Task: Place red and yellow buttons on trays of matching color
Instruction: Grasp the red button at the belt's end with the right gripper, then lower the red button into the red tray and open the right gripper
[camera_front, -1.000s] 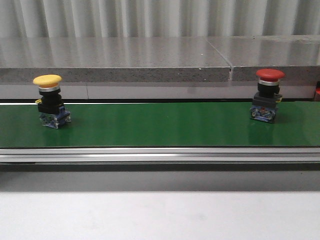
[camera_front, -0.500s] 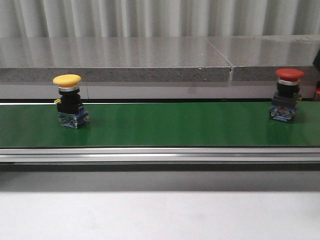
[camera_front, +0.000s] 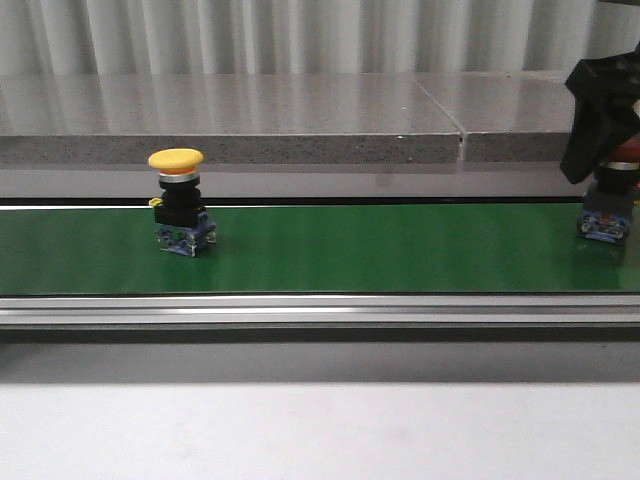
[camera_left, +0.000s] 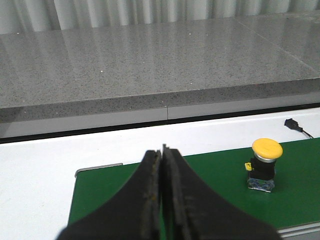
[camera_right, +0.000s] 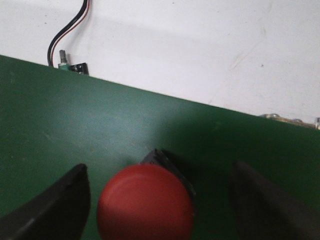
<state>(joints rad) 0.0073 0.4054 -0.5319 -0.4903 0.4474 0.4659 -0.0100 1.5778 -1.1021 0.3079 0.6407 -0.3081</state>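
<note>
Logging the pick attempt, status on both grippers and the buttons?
Right gripper open, straddling red button, not closed on it. Left gripper shut, empty, short of yellow button. Both buttons upright on green belt. Nothing in the way; trays not in view.

yellow button (camera_front: 177, 201) upright on green belt (camera_front: 380, 250) | right gripper (camera_front: 603, 115) over red button (camera_front: 606, 206)

colours on the green belt

the belt (camera_front: 350, 250) is plain deep green, edged by a silvery rail (camera_front: 320, 310). the yellow button (camera_front: 176, 160) has a bright yellow cap over a black body and a blue base. the red button (camera_right: 145, 207) shows a glossy red cap. both tools are black: left tool (camera_left: 162, 160), right tool (camera_right: 160, 200). behind runs a speckled grey slab (camera_front: 230, 115); the desk (camera_front: 320, 430) is pale white-grey.
</note>
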